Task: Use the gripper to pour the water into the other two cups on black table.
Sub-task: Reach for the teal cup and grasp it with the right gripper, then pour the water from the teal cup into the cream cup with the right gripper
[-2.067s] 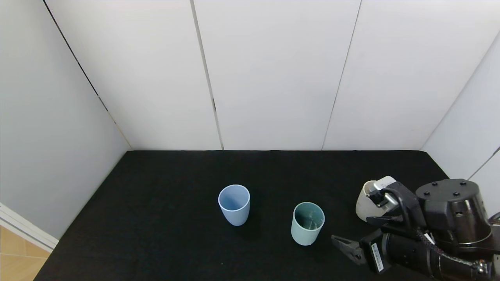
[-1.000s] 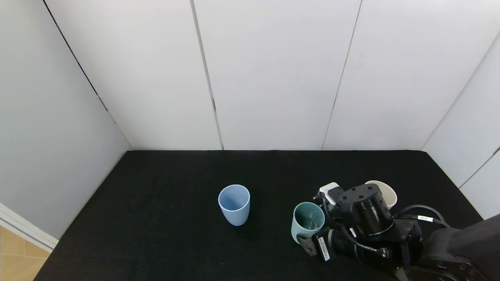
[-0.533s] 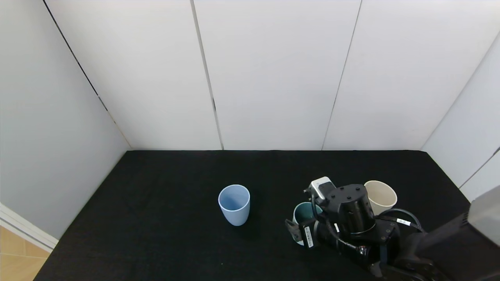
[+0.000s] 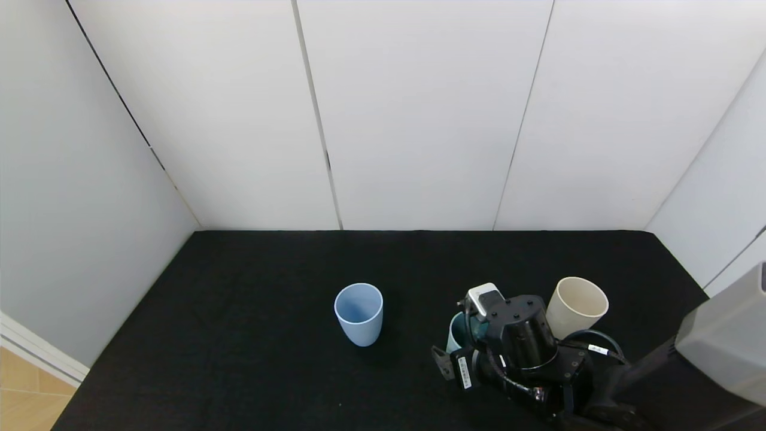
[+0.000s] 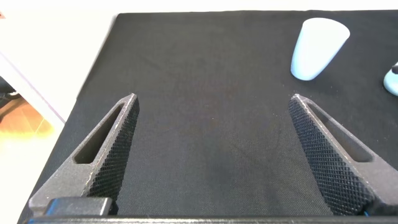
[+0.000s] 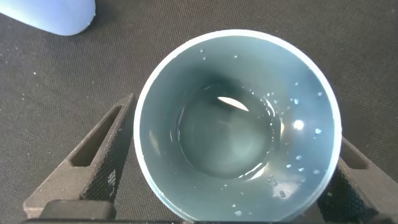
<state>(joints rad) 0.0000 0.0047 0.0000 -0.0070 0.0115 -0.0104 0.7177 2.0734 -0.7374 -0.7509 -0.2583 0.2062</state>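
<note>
- Right gripper (image 6: 233, 168) now straddling the teal-green cup (image 6: 236, 124), fingers (image 6: 93, 162) spread wide on either side of the wall, not clamped yet (a small gap on one side in the right wrist view).
- Swept in from the right edge of the black table (image 4: 239, 335) over the last two seconds, leftward past the cream-beige cup (image 4: 575, 305) and onto the teal-green one.
- Water (image 6: 227, 134) lying shallow in the bottom, droplets on the inner wall; nothing poured.
- Light blue cup (image 4: 358, 313) upright well to the left, cream-beige cup just beside the wrist, both unmoved.
- Left gripper (image 5: 211, 155) idle, fingers apart over bare cloth.
- Approach looks finished; closing on the cup the likely next step.
</note>
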